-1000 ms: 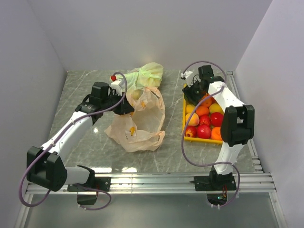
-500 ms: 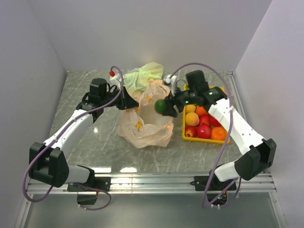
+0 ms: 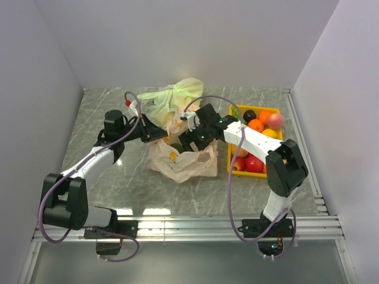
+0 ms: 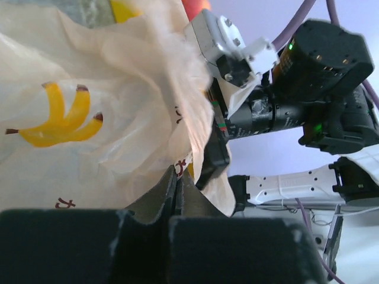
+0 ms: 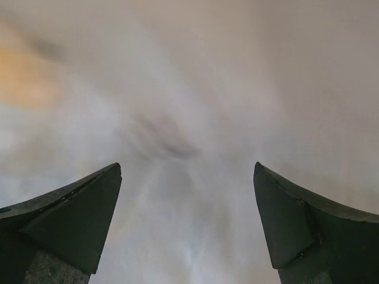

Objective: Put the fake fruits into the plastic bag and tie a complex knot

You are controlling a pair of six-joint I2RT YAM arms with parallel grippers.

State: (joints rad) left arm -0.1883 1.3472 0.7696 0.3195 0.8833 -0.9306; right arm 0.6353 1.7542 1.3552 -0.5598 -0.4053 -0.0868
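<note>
With its jaws clenched on the rim of the plastic bag [image 3: 185, 164], the left gripper [image 4: 176, 192] holds the mouth up. The right gripper [image 5: 186, 171] hangs inside that mouth, jaws released and empty. Loading is under way, so the next move calls for another of the fake fruits [image 3: 254, 164] from the yellow tray [image 3: 230, 152] just beside the bag. A dark-green piece [image 3: 176, 147] seems to lie in the bag.

Right hand [image 5: 186, 168] at the mouth of the plastic bag [image 3: 180, 164] — bare table [image 3: 195, 198] in front, green bag [image 3: 172, 97] behind.
</note>
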